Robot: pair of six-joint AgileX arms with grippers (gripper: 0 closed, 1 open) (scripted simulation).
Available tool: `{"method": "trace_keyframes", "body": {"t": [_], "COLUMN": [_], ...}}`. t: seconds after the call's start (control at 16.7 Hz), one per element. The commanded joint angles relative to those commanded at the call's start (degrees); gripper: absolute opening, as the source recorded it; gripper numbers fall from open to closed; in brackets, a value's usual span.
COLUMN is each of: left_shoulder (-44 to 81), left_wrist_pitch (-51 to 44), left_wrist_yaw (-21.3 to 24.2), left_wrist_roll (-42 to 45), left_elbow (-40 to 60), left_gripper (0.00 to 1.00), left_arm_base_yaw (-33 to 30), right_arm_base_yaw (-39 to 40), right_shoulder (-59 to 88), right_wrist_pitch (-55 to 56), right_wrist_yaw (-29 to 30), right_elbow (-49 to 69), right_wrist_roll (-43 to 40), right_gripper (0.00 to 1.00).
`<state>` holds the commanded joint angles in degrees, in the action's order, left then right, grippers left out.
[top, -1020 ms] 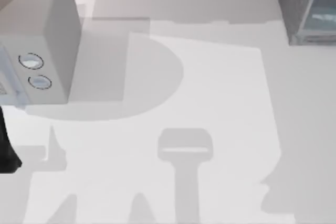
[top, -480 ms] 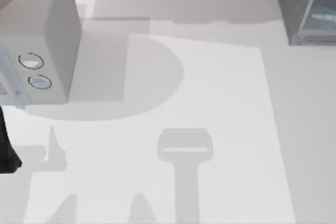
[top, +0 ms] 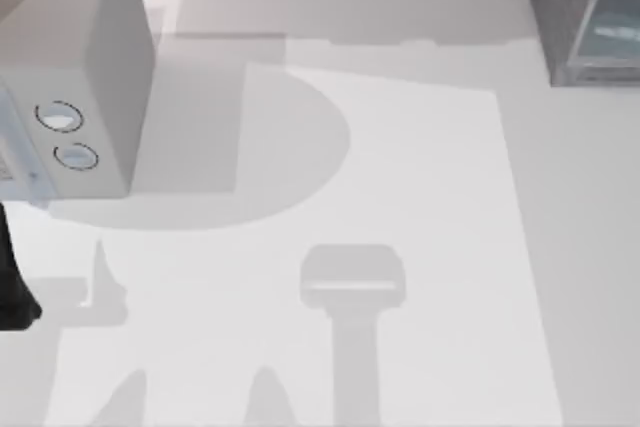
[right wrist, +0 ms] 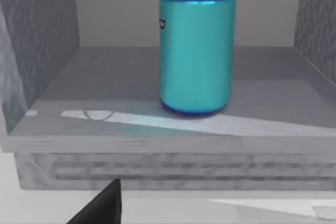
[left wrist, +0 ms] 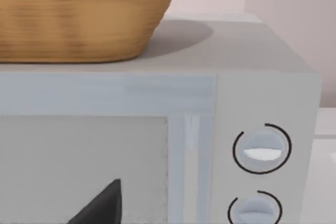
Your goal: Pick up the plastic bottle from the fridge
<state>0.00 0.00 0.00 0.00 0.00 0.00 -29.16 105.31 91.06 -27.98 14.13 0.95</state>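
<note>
Inside the fridge (right wrist: pixel 47 35) — plastic bottle (right wrist: pixel 196 51) upright, facing right end effector (right wrist: pixel 102 205)

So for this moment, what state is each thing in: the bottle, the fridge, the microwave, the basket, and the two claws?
plastic bottle: upright on the fridge's inner floor, untouched.
fridge: open at the front, interior exposed.
microwave: door closed.
wicker basket: resting on top of the microwave.
right claw: in front of the fridge, short of the bottle.
left claw: facing the microwave door.
</note>
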Motion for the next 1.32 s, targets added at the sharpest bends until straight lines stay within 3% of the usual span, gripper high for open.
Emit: {"method": "trace_keyframes", "body": {"t": [0.72, 1.32], "left_shoulder": [0.0, 0.0], "left_wrist_pitch": [0.0, 0.0], "left_wrist_yaw": [0.0, 0.0], "left_wrist_roll": [0.0, 0.0], "left_elbow": [0.0, 0.0], "left_gripper": [1.0, 1.0], "left_arm_base_yaw": [0.0, 0.0], "right_arm_base_yaw": [12.96, 14.45], "right_shoulder": [19.87, 22.6], "right_wrist_pitch": [-19.2, -22.61], "right_wrist_yaw": [13.8, 15.31], "right_elbow": [39.92, 45.26], "right_wrist_roll": [-0.47, -0.54], "right_gripper": [1.0, 1.0]}}
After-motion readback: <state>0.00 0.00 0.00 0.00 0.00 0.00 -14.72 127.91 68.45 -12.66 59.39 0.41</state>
